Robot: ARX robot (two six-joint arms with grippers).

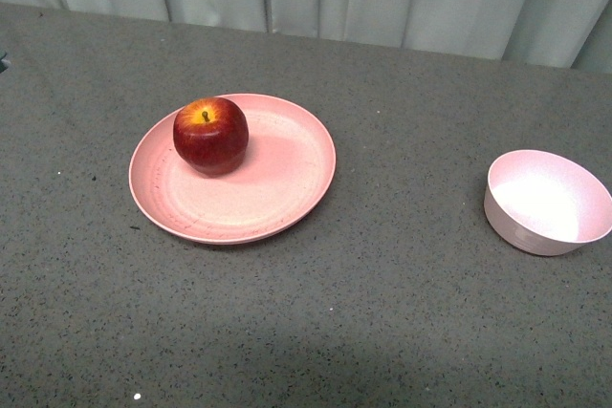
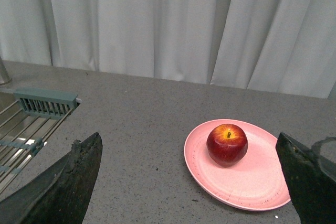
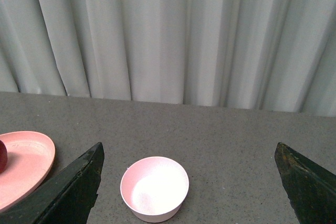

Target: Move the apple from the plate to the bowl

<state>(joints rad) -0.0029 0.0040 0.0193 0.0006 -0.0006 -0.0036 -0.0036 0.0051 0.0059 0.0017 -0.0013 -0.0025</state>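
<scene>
On matte round plate [image 1: 287, 188], glossy apple [image 1: 210, 135].

Grey table [image 1: 402, 312] — plate [image 1: 277, 179], bowl [image 1: 521, 231]

apple [image 1: 210, 135]: glossy dark red, yellow-orange patch around a short brown stem, sitting upright, stem up. rests on the plate [image 1: 277, 188], off-centre toward the far left part, close to the rim. plate: wide, shallow, salmon-pink, raised rim, faint speckling, lying flat on the grey surface. bowl [image 1: 535, 226]: small, deep, pale pink, upright, empty, well apart from the plate, off to the right.
</scene>
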